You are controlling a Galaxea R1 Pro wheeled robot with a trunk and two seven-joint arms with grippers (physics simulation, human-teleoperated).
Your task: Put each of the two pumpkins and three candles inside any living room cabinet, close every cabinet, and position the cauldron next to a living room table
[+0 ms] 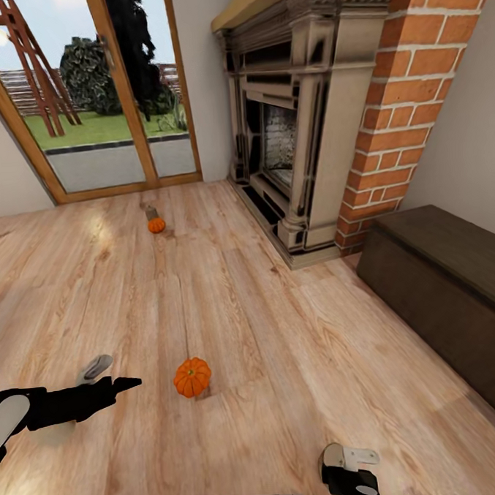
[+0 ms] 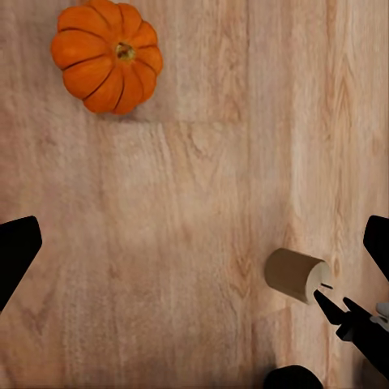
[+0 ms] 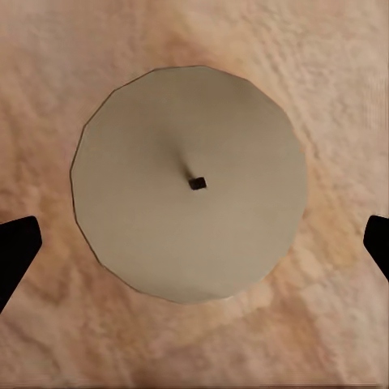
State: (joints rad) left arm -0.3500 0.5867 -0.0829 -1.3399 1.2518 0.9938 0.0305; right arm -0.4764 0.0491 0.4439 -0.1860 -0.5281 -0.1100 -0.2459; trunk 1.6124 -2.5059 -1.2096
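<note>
The left claw (image 2: 194, 251) is hanging wide open over the wooden floor (image 1: 229, 307), its two dark fingertips (image 2: 16, 251) sitting at opposite edges of the left wrist view with bare boards between them. Near one fingertip a beige candle (image 2: 297, 275) is in front of the right claw, its wick end facing that claw, and farther off, well apart from it, a bright orange pumpkin (image 2: 106, 53) is sitting upright with its stem showing. In the head view the left arm is reaching in low from the left, with the same pumpkin (image 1: 192, 377) resting on the floor to its right. The right claw (image 3: 194, 243) is also standing wide, its fingertips (image 3: 18, 251) far apart, and it is looking straight down on the round top of that pale upright candle (image 3: 189, 184) with a small dark wick at its centre; nothing is touching the fingertips. Farther out in the head view, a second pumpkin (image 1: 156, 224) is sitting near the glass door (image 1: 99, 103), with a small greyish thing just behind it that is too small to identify. The ornate fireplace (image 1: 291, 127) is standing against the brick wall, and the long dark brown cabinet (image 1: 448, 294) is standing to its right, its fronts closed.
</note>
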